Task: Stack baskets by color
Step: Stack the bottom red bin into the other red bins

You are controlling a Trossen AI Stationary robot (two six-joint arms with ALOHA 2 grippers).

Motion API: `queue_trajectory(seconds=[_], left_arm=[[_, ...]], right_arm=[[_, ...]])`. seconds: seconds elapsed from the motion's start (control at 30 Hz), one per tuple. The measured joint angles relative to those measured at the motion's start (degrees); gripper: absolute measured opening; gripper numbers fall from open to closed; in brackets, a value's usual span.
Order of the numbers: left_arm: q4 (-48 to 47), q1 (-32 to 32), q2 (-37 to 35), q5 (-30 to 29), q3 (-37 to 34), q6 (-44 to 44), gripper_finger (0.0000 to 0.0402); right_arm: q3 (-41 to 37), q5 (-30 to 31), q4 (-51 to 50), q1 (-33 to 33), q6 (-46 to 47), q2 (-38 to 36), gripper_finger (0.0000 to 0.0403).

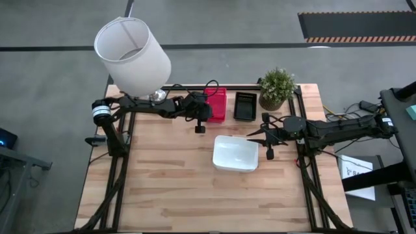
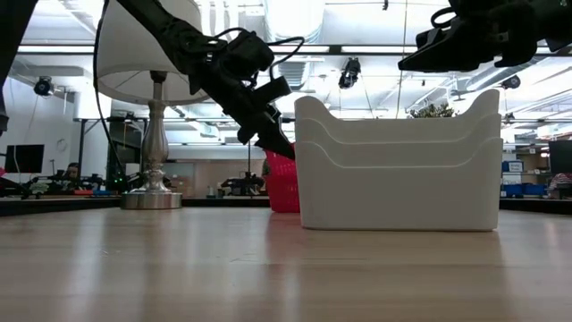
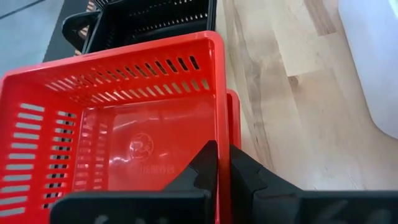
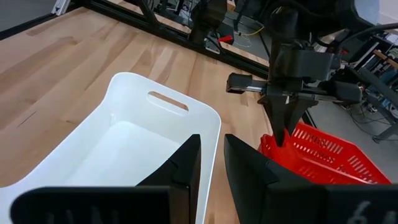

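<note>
On the wooden table (image 1: 162, 188), seen from above, the white baskets (image 1: 235, 154) sit near the middle, nested into one pile. The red basket (image 1: 217, 104) lies at the far edge, and the black basket (image 1: 245, 106) is just beside it on the right. A potted plant (image 1: 277, 88) stands right of the black one, and a lamp with a white shade (image 1: 132, 55) stands at the far left corner. The left gripper (image 1: 201, 120) is at the near left side of the red basket. The right gripper (image 1: 269, 147) hovers at the right edge of the white pile.

From the table level, the white baskets (image 2: 399, 164) show three rims one in another. The red basket (image 2: 283, 186) stands behind them on the left, and the left gripper (image 2: 279, 147) reaches down to its rim. The right gripper (image 2: 447, 45) hangs above the white pile, not touching it.

In the left wrist view, the left gripper (image 3: 222, 163) is closed on the wall of the red basket (image 3: 112, 124), one finger inside and one outside. A second red rim shows under it. The black basket (image 3: 146, 18) lies beyond.

In the right wrist view, the right gripper (image 4: 211, 155) has its fingers slightly apart and holds nothing, over the rim of the white baskets (image 4: 127, 134). Farther off, the left gripper (image 4: 283, 134) meets the red basket (image 4: 323, 155).
</note>
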Motion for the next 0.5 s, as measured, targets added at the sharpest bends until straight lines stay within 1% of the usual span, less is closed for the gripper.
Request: queue_trajectory(seconds=[0.23,0.33,0.5], left_arm=[[0.00,0.00,0.00,0.01,0.00,0.00,0.0005],[0.00,0.00,0.00,0.04,0.00,-0.02,0.0029],[0.00,0.00,0.00,0.04,0.00,-0.04,0.0083]], right_arm=[[-0.10,-0.01,0.01,0.01,0.50,0.00,0.0063],[-0.40,-0.01,0.01,0.01,0.64,0.00,0.0063],[-0.54,-0.02,0.02,0.01,1.89,0.00,0.0063]])
